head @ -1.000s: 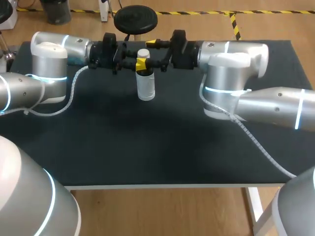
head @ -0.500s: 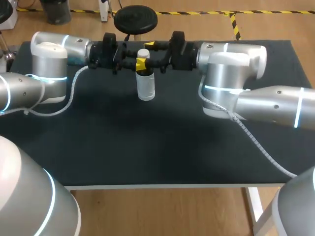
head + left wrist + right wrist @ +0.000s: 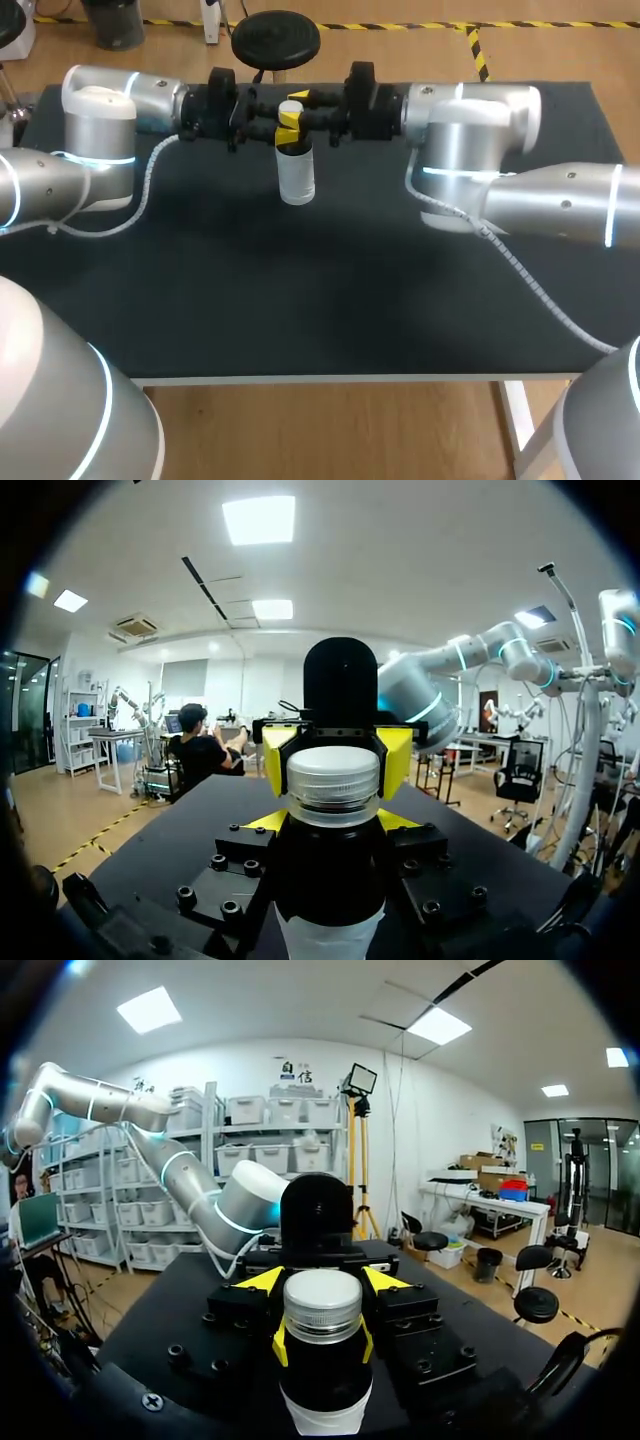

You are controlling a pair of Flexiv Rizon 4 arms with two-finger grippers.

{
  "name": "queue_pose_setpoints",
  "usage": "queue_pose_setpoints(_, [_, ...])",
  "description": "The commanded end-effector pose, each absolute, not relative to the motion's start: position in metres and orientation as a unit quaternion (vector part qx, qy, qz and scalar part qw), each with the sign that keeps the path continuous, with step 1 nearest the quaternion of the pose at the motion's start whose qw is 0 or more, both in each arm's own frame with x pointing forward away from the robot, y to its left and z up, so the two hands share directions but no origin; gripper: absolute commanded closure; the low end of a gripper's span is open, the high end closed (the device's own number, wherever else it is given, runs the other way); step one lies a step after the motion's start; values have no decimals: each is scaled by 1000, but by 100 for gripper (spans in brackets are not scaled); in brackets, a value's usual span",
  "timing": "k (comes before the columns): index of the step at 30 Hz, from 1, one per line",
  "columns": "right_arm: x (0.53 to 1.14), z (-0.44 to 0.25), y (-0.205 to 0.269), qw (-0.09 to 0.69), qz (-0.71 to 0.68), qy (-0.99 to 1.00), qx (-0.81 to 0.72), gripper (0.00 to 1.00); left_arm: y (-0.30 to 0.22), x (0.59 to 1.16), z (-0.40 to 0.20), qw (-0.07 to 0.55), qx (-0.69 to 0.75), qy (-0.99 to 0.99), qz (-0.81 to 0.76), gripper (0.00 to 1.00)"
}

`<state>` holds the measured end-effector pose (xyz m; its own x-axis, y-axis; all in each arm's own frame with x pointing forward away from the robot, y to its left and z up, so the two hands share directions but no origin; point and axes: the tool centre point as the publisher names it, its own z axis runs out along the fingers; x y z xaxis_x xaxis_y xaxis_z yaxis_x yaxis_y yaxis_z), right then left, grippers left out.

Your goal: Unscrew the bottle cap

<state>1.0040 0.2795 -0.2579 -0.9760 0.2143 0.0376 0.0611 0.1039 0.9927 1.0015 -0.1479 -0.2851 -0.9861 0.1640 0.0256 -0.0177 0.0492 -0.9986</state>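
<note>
A small bottle with a white lower body and a dark neck stands upright near the table's far edge. Its ribbed pale cap is on top. My left gripper comes in from the left and is shut on the bottle just under the cap. From the right, my right gripper has its yellow fingertips pressed to both sides of the cap. In the right wrist view the cap sits between the right gripper's fingers, and the left arm's yellow tips hug the neck below it.
The black table mat stretches out in front of the bottle. Both arms lie low along the far edge, and the left arm's cable trails over the mat.
The right gripper's fingers have closed in from wide open onto the cap. The left gripper and the bottle have stayed put.
</note>
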Motion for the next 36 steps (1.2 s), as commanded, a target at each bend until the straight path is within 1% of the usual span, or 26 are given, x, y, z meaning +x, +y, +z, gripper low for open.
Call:
queue_pose_setpoints(1, [1017,-264,273,-3,665,745,46,100,-149,1002,-284,65,-50,-722,687,100])
queue_pose_setpoints(10, [1022,-252,270,-95,647,754,-60,100,-149,1002,-284,65,-50,-722,687,100])
queue_pose_setpoints(16, [1018,-243,273,-137,642,746,-111,100,-149,1002,-284,65,-50,-722,687,100])
queue_pose_setpoints(19, [1017,-238,274,-144,641,744,-123,100,-149,1002,-284,65,-50,-722,687,100])
queue_pose_setpoints(25, [1020,-229,261,-112,638,753,-116,100,-149,1002,-284,65,-50,-722,687,100])
queue_pose_setpoints(36, [1026,-257,199,-43,656,753,-41,100,-149,1002,-284,65,-50,-722,687,100])
